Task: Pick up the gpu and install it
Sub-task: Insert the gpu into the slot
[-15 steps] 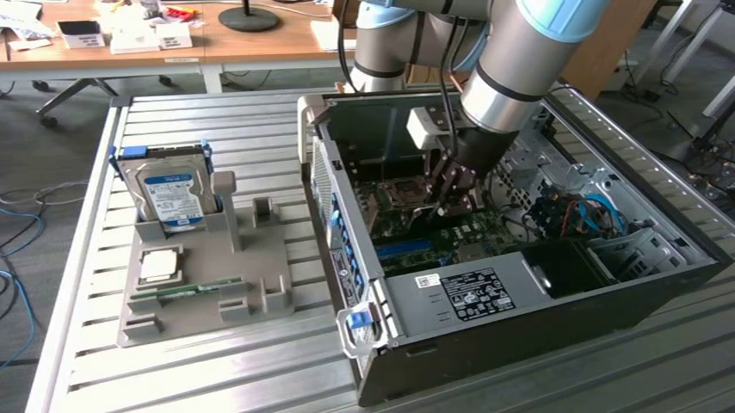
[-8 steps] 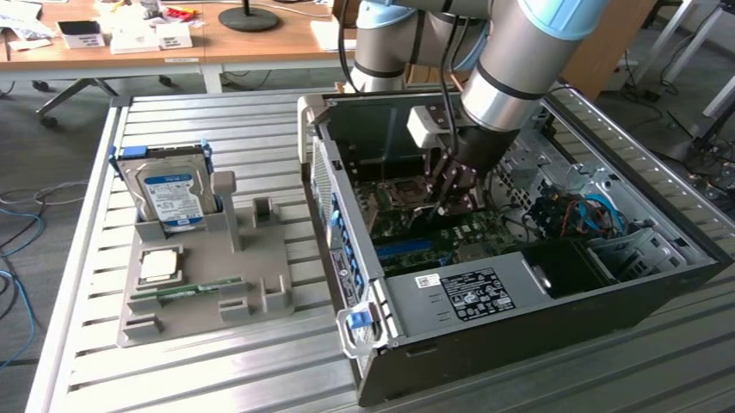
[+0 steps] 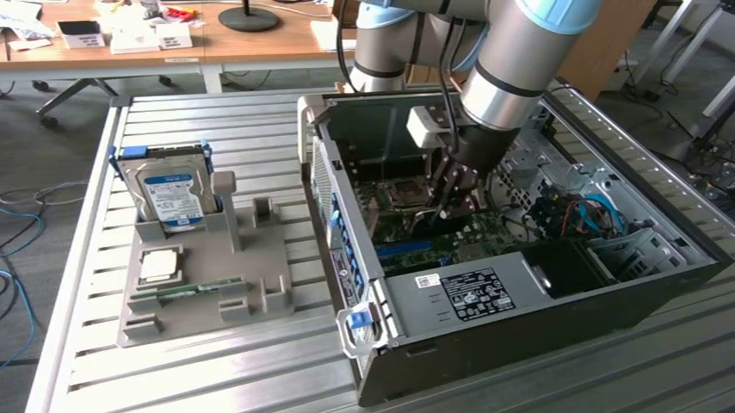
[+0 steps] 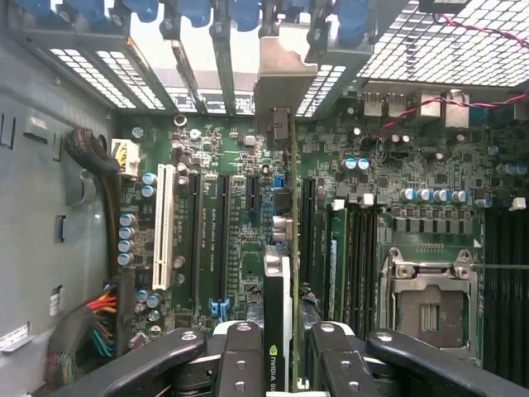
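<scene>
The gripper clamps the gpu edge-on between its fingers, inside the open computer case. The card hangs vertically above the motherboard, likely so it lines up with the expansion slots beyond.

Little can be read; the gpu, seen edge-on in the wrist view, bears part of a white logo that looks like the start of "NVIDIA"; the hard drive carries a blue and white label, its print too small to read; a black label with white print sits on the power supply cover inside the computer case, also unreadable.
</scene>
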`<state>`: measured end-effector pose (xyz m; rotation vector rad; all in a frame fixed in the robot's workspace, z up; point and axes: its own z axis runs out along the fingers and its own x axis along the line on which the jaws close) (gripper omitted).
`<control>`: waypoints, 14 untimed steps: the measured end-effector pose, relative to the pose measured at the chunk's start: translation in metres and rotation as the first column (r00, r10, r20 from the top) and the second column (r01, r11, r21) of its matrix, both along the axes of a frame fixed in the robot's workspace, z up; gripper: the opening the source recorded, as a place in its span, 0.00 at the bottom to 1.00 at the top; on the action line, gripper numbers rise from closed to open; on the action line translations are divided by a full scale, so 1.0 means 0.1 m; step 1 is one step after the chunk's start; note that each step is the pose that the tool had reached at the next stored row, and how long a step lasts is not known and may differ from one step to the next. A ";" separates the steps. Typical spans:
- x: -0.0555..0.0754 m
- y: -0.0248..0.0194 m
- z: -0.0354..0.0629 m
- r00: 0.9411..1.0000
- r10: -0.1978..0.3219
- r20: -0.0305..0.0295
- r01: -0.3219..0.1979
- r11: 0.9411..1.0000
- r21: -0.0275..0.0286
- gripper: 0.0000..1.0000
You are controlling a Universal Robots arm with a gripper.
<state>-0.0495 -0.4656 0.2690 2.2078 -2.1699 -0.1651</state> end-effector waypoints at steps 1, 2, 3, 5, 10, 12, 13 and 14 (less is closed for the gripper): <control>0.00 0.000 0.000 1.000 0.000 0.000 0.000 1.000 0.000 0.27; -0.01 0.000 0.000 1.000 0.000 0.001 0.000 1.000 0.000 0.27; -0.02 0.000 -0.001 1.000 0.000 0.002 0.000 1.000 0.000 0.27; -0.04 0.001 -0.001 1.000 0.000 0.003 0.000 1.000 0.000 0.27; -0.05 0.003 -0.012 1.000 -0.002 0.004 0.002 1.000 0.001 0.27; -0.06 0.009 -0.013 1.000 -0.003 0.004 0.003 1.000 0.001 0.27; -0.06 0.010 -0.013 1.000 -0.003 0.004 0.003 1.000 0.001 0.27; -0.06 0.010 -0.013 1.000 -0.003 0.004 0.003 1.000 0.001 0.27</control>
